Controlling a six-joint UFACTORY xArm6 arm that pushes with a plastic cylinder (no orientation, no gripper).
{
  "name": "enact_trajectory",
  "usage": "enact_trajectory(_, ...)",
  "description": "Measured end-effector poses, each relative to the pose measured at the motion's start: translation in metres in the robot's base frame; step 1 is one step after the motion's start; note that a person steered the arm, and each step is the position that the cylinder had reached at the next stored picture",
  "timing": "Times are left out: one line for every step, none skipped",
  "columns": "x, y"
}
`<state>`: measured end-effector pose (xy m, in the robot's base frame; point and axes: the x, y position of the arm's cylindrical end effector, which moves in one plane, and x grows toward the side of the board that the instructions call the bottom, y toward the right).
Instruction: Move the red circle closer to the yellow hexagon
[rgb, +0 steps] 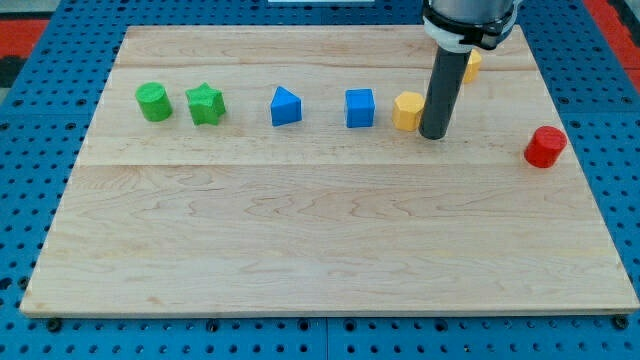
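The red circle (545, 146) lies near the board's right edge. The yellow hexagon (407, 110) lies to its left, in the upper middle of the board. My tip (434, 134) stands right beside the hexagon on its right side, touching or nearly so, and well to the left of the red circle. The dark rod rises from the tip to the view's top.
Another yellow block (471, 65) shows partly behind the rod, at the view's top right. In a row left of the hexagon lie a blue cube (360, 108), a blue triangular block (285, 106), a green star (205, 104) and a green circle (153, 102).
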<state>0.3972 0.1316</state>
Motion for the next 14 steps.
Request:
enact_trajectory(-0.001,0.005)
enact_trajectory(-0.004,0.061)
enact_trajectory(-0.021,0.183)
enact_trajectory(0.022,0.209)
enact_trajectory(0.046,0.168)
enact_trajectory(0.023,0.137)
enact_trajectory(0.011,0.12)
enact_trajectory(0.05,0.118)
enact_trajectory(0.006,0.112)
enact_trajectory(-0.013,0.109)
enact_trajectory(0.008,0.14)
enact_trajectory(0.031,0.089)
enact_trajectory(0.015,0.058)
enact_trajectory(-0.003,0.063)
